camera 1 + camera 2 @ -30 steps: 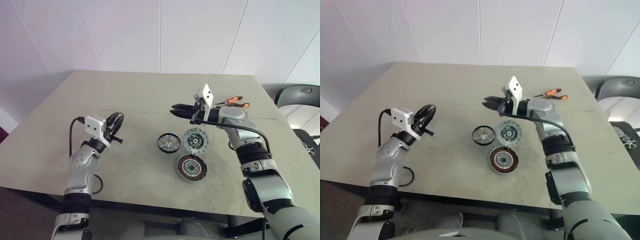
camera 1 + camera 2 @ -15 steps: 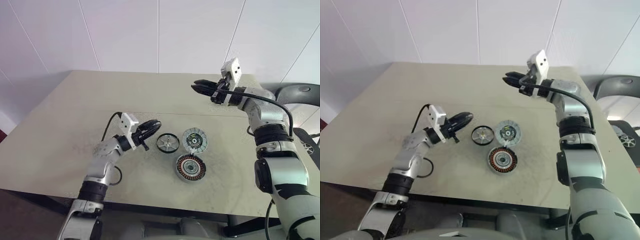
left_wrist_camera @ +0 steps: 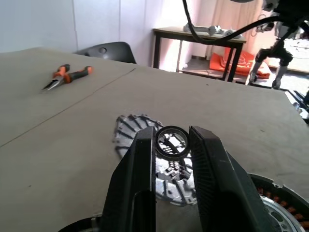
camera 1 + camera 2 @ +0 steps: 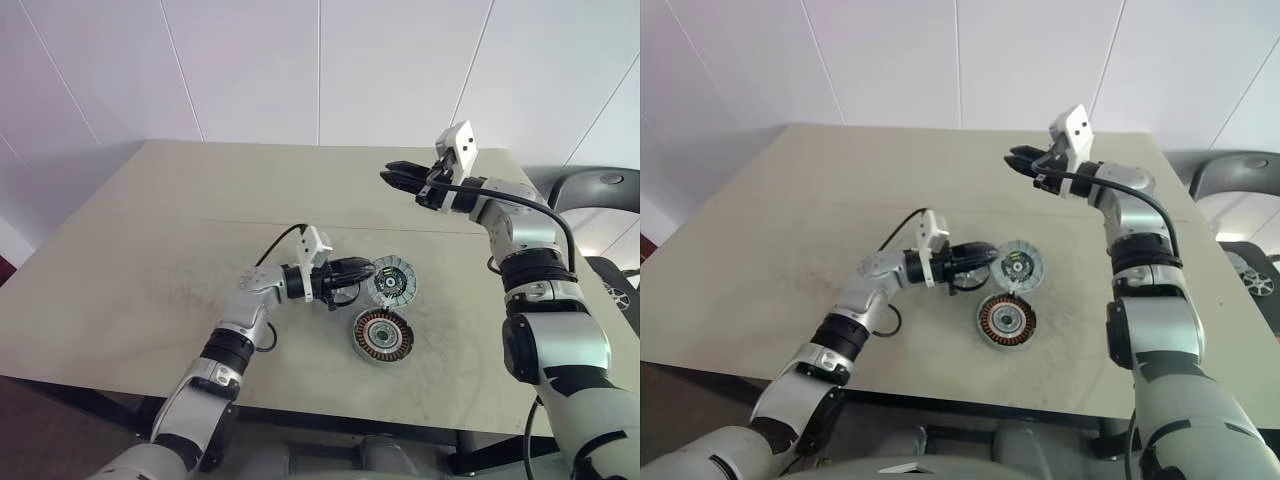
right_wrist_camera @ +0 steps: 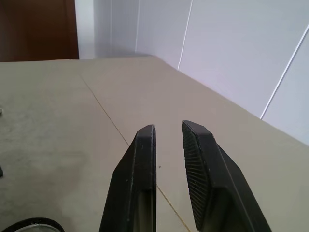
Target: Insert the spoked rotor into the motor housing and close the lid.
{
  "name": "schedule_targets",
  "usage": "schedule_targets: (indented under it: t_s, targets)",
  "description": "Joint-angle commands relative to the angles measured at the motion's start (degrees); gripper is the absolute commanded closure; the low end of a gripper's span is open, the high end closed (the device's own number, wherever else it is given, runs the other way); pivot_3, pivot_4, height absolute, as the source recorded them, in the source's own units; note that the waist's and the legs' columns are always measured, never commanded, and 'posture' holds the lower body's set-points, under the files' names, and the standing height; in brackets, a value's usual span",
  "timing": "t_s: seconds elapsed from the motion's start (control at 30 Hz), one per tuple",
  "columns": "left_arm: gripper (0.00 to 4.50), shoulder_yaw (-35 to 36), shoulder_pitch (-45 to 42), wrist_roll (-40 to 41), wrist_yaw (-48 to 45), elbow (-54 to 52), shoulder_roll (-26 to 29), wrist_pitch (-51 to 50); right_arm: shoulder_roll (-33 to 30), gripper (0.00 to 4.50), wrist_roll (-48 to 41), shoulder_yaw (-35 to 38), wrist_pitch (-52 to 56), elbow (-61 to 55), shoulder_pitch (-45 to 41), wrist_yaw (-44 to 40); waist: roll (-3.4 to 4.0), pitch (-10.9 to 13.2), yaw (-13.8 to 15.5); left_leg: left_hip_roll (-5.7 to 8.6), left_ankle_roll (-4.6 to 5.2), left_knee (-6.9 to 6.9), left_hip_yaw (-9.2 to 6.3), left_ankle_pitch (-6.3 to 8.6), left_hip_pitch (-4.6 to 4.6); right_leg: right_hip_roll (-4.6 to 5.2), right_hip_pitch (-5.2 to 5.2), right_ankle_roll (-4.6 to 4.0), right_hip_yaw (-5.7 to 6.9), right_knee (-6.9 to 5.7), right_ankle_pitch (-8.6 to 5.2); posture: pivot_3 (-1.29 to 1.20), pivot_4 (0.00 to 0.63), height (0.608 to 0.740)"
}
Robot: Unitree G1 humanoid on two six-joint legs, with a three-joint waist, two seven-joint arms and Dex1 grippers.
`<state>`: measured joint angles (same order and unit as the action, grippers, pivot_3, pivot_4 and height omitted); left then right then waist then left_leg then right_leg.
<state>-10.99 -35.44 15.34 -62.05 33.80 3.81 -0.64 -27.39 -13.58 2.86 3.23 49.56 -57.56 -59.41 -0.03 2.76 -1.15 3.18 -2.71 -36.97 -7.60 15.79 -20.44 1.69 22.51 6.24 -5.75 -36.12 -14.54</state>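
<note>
At frame centre your left gripper [image 4: 358, 268], fingers slightly parted around a small ring, covers the rotor beside the lid [image 4: 392, 281]; housing [image 4: 381, 335] sits below. Upper right, the right gripper [image 4: 392, 176] hovers, parted, empty.

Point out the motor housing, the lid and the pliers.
motor housing [image 4: 381, 336]: left eye view, on the central hub inside the copper windings.
lid [image 4: 395, 281]: left eye view, on the disc's slotted face.
pliers [image 3: 67, 75]: left wrist view, on the orange handles near the pivot.
</note>
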Motion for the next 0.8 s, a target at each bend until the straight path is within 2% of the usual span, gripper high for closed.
schedule_targets:
  t_s: [0.03,0.43,0.8]
  targets:
    - [3.83,-1.54,-1.35,-0.84,-2.49,0.83,-1.39,0.95,-0.12,3.60,0.03,1.22,-1.19,-1.11,-1.46,0.75,0.00,0.00,-0.01,0.00,0.00,0.00,0.00,0.00,-0.01,0.00,0.01,0.00,0.00,0.00,0.00,0.00,0.000,0.740]
    - [3.83,-8.15,-0.94,-4.19,-11.90,0.63,-1.88,-1.28,-0.43,3.60,0.30,1.32,-1.24,-1.78,-0.73,1.57,0.01,0.00,-0.08,0.00,0.00,0.00,0.00,0.00,0.01,-0.01,0.02,0.00,-0.01,-0.04,0.00,0.00,0.000,0.740]
    - [3.83,-8.91,-0.25,-5.62,-12.34,-0.94,0.31,-0.78,-0.29,3.60,0.68,1.59,-1.63,-1.37,-0.76,2.00,0.01,0.01,-0.07,-0.01,0.00,0.00,-0.03,0.00,0.01,-0.01,0.03,0.00,-0.02,-0.04,0.00,0.00,0.000,0.740]
